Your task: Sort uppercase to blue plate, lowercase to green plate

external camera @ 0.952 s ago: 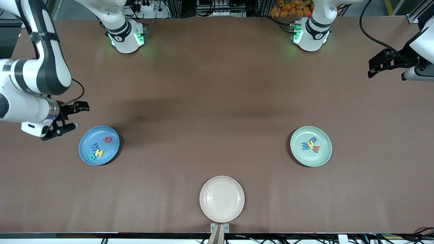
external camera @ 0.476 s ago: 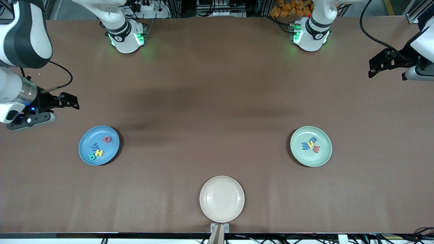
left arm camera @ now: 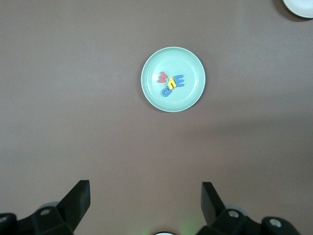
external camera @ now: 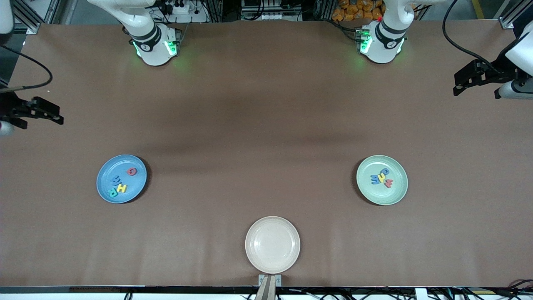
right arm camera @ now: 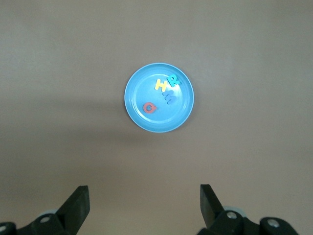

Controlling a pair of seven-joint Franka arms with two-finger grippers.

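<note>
Left tool [left arm camera: 145, 208] and right tool [right arm camera: 144, 208]: spread wide, empty, raised clear. Uppercase letters [external camera: 121, 183] lodged on blue plate [external camera: 106, 196], lowercase letters [external camera: 382, 178] on green plate [external camera: 393, 196]. Sorting judged complete; tools best kept withdrawn.

Right gripper [external camera: 25, 114] at far left edge of front view, mid-height, raised, fingers [right arm camera: 78, 205] spread wide, nothing between them. Left gripper [external camera: 479, 81] at far right edge, upper part, likewise raised, fingers [left arm camera: 78, 203] wide apart and empty. Both wrists pointing straight down. Bases along top edge, green lights lit.
</note>
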